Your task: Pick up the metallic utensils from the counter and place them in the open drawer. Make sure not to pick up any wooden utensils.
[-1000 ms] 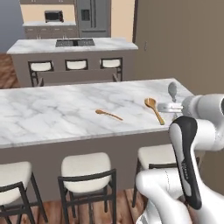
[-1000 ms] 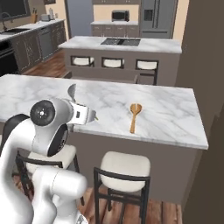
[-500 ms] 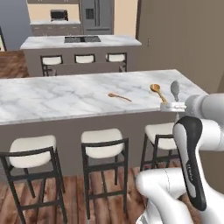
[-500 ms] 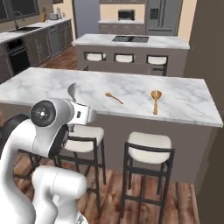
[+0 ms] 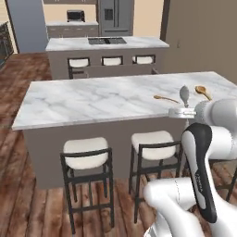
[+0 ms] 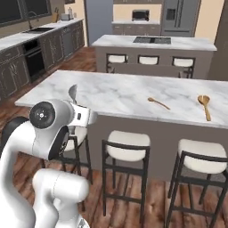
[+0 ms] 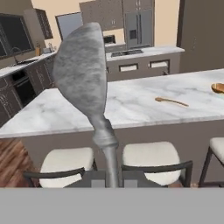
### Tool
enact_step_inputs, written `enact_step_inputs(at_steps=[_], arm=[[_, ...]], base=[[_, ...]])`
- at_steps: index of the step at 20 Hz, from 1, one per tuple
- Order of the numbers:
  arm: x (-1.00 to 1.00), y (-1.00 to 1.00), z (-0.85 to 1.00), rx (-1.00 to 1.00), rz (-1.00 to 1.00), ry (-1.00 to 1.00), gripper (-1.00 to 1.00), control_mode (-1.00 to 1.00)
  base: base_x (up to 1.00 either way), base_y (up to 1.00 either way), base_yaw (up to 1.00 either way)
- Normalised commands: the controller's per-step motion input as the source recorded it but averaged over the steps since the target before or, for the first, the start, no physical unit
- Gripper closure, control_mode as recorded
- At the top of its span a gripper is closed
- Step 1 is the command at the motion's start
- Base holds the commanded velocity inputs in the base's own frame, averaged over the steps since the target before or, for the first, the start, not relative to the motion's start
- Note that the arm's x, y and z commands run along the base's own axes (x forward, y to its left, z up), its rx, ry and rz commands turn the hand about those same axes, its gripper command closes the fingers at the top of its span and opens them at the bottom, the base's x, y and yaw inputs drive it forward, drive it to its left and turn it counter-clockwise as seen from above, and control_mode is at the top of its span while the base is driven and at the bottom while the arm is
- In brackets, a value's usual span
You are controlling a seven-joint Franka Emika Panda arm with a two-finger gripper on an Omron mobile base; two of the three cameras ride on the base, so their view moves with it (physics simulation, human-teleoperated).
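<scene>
1. Left base view: the counter, a long white marble slab with grey veins, serves as the landmark. Two wooden utensils lie on its right end: a short thin wooden spoon and, further right, a longer one with a round bowl. Two stools stand against the counter's front. Behind the counter is a second marble-topped island with three stools along it.
2. Same view: the gripper is in front of the counter's right end, closed on the handle of a silver-grey metal spoon, whose bowl stands upright above the fingers. No drawer or other container can be made out.
3. Right base view: the counter again carries two wooden spoons, the thin one near the middle and the broad one towards the right end. Three stools stand along the counter's front, one half hidden by the arm. The spoon bowl rises just above the hand, in front of the counter's left end, off the marble.
4. Hand view: the fingers are closed tight around the metal spoon's handle, and the grey bowl stands upright, close to the camera. Beyond it the counter shows the thin wooden spoon and an edge of the broad one.
</scene>
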Motion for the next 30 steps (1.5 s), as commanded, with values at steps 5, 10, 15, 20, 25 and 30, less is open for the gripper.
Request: enact_step_inputs(at_steps=[5,10,15,20,25,30], arm=[[0.00,0.00,0.00,0.00,0.00,0.00,1.00,1.00],[0.00,0.00,0.00,0.00,0.00,0.00,1.00,1.00],[0.00,0.00,0.00,0.00,0.00,0.00,1.00,1.00],[0.00,0.00,0.00,0.00,0.00,0.00,1.00,1.00],[0.00,0.00,0.00,0.00,0.00,0.00,1.00,1.00],[0.00,0.00,0.00,0.00,0.00,0.00,1.00,1.00]], base=[[0.00,1.00,-0.01],[0.03,1.00,-0.05],[0.40,1.00,-0.20],[0.40,1.00,-0.24],[0.50,1.00,-0.27],[0.55,1.00,-0.28]])
